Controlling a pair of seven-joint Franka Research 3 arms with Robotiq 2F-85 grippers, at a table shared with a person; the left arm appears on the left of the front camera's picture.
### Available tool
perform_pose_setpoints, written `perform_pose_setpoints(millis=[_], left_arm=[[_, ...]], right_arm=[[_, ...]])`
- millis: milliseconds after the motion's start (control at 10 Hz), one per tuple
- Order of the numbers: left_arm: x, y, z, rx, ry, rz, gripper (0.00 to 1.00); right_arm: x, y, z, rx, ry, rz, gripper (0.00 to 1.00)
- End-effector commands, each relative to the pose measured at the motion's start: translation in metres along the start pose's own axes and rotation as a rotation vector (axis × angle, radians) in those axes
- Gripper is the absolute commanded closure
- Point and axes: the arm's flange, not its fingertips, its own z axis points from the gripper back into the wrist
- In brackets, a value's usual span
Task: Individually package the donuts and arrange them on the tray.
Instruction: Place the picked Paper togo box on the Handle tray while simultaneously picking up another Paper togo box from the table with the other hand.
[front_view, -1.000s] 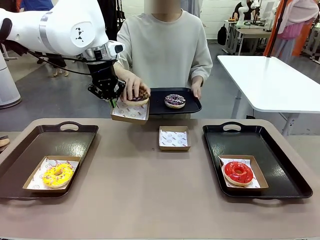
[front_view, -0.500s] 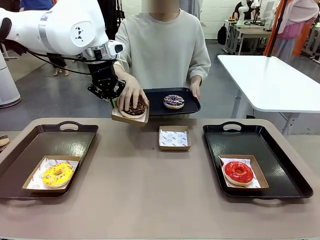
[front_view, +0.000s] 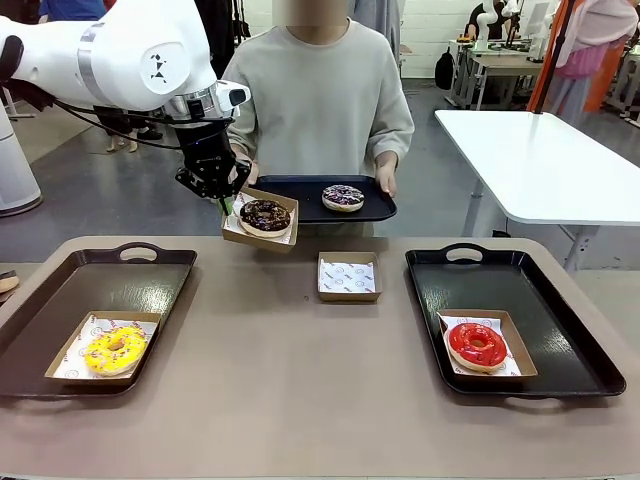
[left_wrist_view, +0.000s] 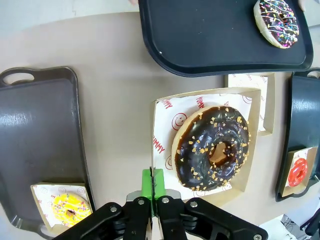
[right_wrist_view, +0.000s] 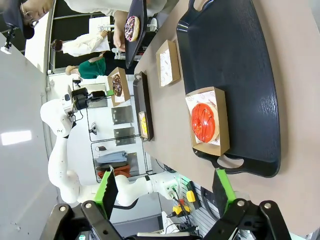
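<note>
The big left tray (front_view: 60, 300) holds the boxed yellow donut (front_view: 115, 350). The big right tray (front_view: 560, 340) holds the red donut (front_view: 477, 345). At the far side, a person holds a small black tray (front_view: 375, 208) with the purple donut (front_view: 343, 197). The left gripper (front_view: 225, 206) pinches one edge of a cardboard box (front_view: 255, 243), up in the air at the far left. The chocolate donut (front_view: 252, 213) lies in it. The box looks light and bendy, and the icing looks soft and sticky, so hold the box edge and keep it flat. The right gripper (right_wrist_view: 165, 186) is wide open and holds nothing.

Iced ring donuts (front_view: 477, 345): four
Shallow brown cardboard boxes (front_view: 349, 277): four
Black plastic handled trays (front_view: 560, 330): two
</note>
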Motion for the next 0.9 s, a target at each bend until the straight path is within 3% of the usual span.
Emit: perform_pose_setpoints(millis=[0,600,800], left_arm=[[-0.004,0.002,0.002,-0.005,-0.002,-0.015,1.0],[0.0,0.0,0.0,0.0,0.0,0.0,0.99],[0.006,0.032,0.014,-0.023,0.011,-0.017,0.99]], right_arm=[[0.0,0.001,0.003,0.008,0.004,0.002,0.0],[0.0,0.0,0.0,0.0,0.0,0.0,0.0],[0.012,0.053,-0.036,-0.118,0.053,0.097,0.0]])
